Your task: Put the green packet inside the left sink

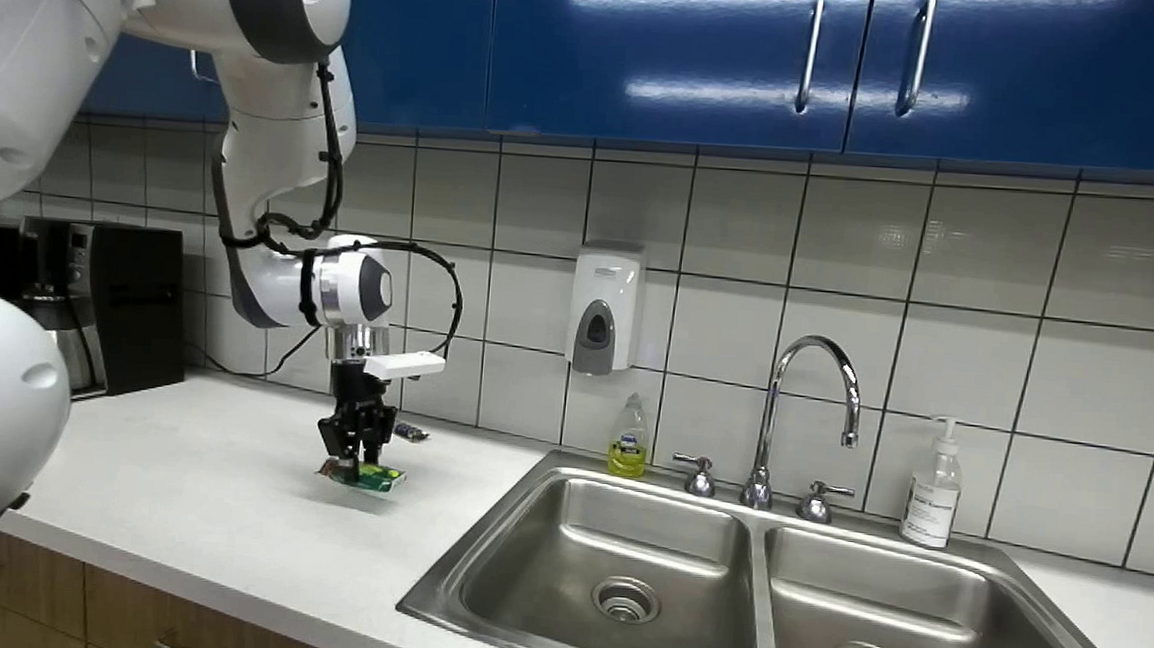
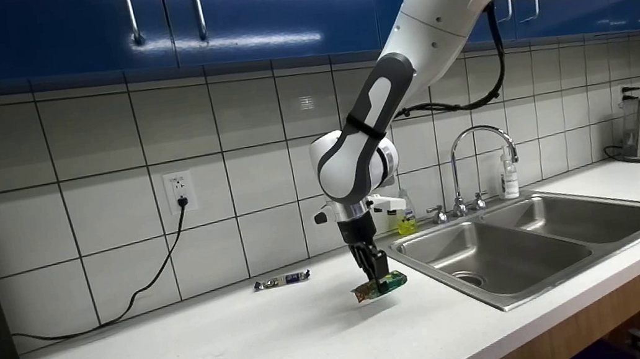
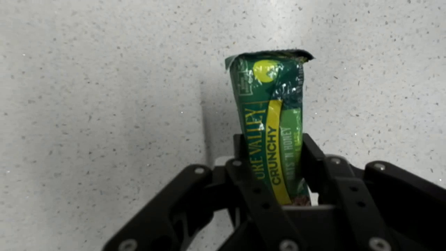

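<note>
The green packet (image 1: pixel 385 480) is a snack bar wrapper with yellow and green print. It also shows in an exterior view (image 2: pixel 395 280) and in the wrist view (image 3: pixel 266 104). My gripper (image 3: pixel 273 150) is shut on its long sides around the middle, fingers on both sides. In both exterior views the gripper (image 1: pixel 358 466) (image 2: pixel 381 283) holds it just above the white counter, with a shadow below. The packet's near end is partly hidden by the gripper in the wrist view. The left sink (image 1: pixel 562 564), also in an exterior view (image 2: pixel 513 259), lies to the packet's right.
The right basin (image 1: pixel 859 622) adjoins the left sink. The tap (image 1: pixel 770 406), a yellow soap bottle (image 1: pixel 627 452) and a pump bottle (image 1: pixel 932 501) stand along the sink's back edge. Another small wrapped bar (image 2: pixel 281 280) lies near the wall. A black machine (image 1: pixel 142 307) stands at the far left.
</note>
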Robot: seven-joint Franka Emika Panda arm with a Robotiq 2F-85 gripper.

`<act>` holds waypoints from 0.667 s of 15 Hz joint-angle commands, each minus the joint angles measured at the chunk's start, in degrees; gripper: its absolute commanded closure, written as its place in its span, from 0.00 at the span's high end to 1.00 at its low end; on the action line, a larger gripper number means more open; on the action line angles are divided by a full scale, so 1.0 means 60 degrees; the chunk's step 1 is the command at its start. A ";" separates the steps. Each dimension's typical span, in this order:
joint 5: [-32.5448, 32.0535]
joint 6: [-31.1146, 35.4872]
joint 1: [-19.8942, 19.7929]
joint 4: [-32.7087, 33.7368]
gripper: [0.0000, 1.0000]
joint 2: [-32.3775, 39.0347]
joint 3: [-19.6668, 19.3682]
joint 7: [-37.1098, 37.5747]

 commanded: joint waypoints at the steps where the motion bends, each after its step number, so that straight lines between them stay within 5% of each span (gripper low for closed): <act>1: 0.0466 -0.0330 -0.0131 -0.0644 0.15 -0.0978 0.0119 0.0343; 10: 0.2726 0.0129 -0.0729 -0.1916 0.15 -0.2570 -0.0211 0.2502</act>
